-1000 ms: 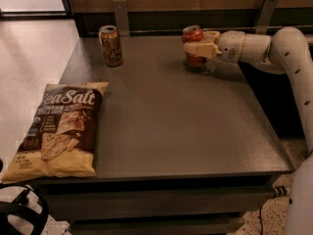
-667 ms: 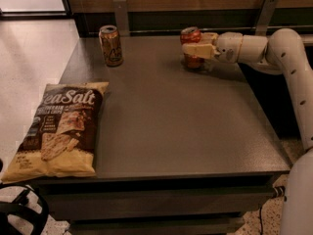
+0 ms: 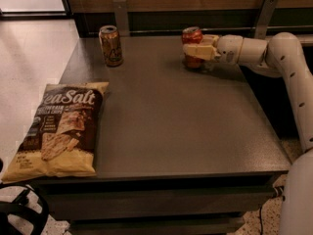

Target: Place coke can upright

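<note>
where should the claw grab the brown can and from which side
Round its middle, held level, coming from the red can's side. The brown can stands upright, so its curved wall gives two opposite faces to squeeze, and the claw is on that side, at the red can.

- We count two cans on the worktop (image 3: pixel 181 121): one coke can (image 3: pixel 191 34) and one tan can (image 3: pixel 111 45).
- We count one chip bag (image 3: pixel 61 129), lower left.
- We count one hand (image 3: pixel 193 47), upper right, letting go of the coke can.
</note>
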Action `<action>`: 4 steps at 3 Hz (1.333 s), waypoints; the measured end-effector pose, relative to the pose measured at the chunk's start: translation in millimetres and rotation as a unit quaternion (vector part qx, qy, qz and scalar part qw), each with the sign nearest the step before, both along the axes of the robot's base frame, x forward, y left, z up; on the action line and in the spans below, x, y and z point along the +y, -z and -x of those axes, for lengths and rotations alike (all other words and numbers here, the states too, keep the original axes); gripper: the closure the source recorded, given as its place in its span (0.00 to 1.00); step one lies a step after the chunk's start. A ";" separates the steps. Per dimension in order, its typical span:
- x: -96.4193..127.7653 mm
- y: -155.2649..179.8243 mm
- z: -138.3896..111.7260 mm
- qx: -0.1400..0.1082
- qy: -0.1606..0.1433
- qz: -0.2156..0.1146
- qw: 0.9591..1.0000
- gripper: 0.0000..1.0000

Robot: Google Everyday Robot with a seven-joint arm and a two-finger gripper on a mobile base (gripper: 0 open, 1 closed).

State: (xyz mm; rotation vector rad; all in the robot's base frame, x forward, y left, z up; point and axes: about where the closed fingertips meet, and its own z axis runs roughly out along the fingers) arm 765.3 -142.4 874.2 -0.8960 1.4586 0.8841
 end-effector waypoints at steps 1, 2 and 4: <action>0.1 -1.1 0.0 0.000 0.000 0.000 1.000 0.58; 0.5 -1.5 0.0 0.000 0.000 0.000 1.000 0.35; 8.0 -0.8 -0.7 0.001 -0.006 -0.001 1.000 0.00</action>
